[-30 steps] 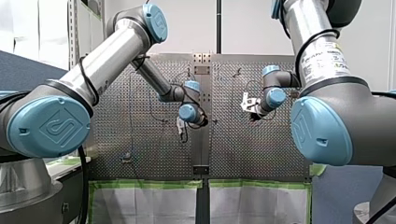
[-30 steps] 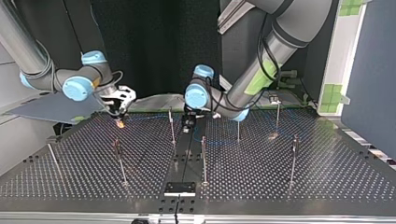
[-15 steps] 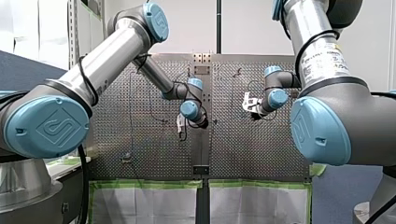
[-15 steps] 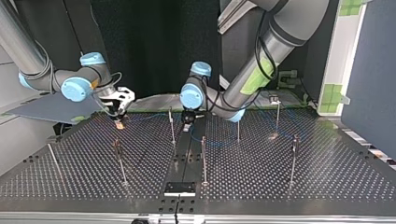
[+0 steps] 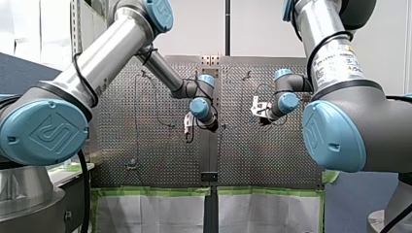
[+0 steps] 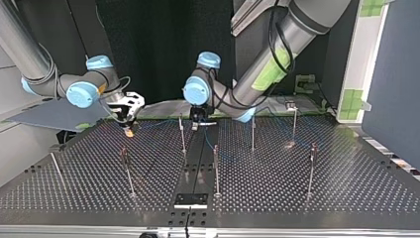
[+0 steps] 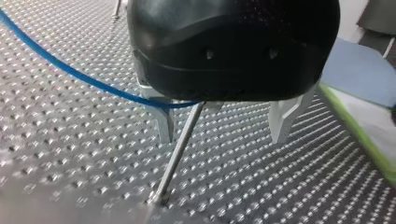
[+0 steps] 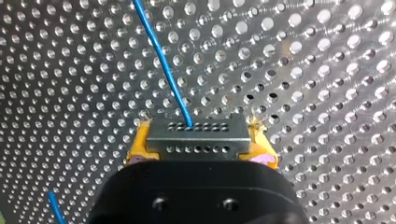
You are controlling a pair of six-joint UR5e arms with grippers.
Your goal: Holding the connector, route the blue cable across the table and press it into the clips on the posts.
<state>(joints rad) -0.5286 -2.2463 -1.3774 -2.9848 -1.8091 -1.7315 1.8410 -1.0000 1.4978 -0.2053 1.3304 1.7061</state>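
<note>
Right now clamping connector point(image 8: 196, 140) in right gripper point(image 8: 198, 133), blue cable point(image 8: 161, 60) running ahead over table point(image 8: 303, 70). Holding left gripper point(image 7: 223, 135) spread wide astride a post point(image 7: 180, 144), cable passing one finger's base.

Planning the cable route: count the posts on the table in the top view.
7, from the top view's left: edge post, near-left post, centre-back post, centre-front post, back post, clip-topped post, right post. Others may be hidden.

No legible text: white label point(image 5: 336, 60) on my right arm point(image 5: 357, 104) too small to read; embossed logo on joint caps point(image 5: 46, 132)
</note>
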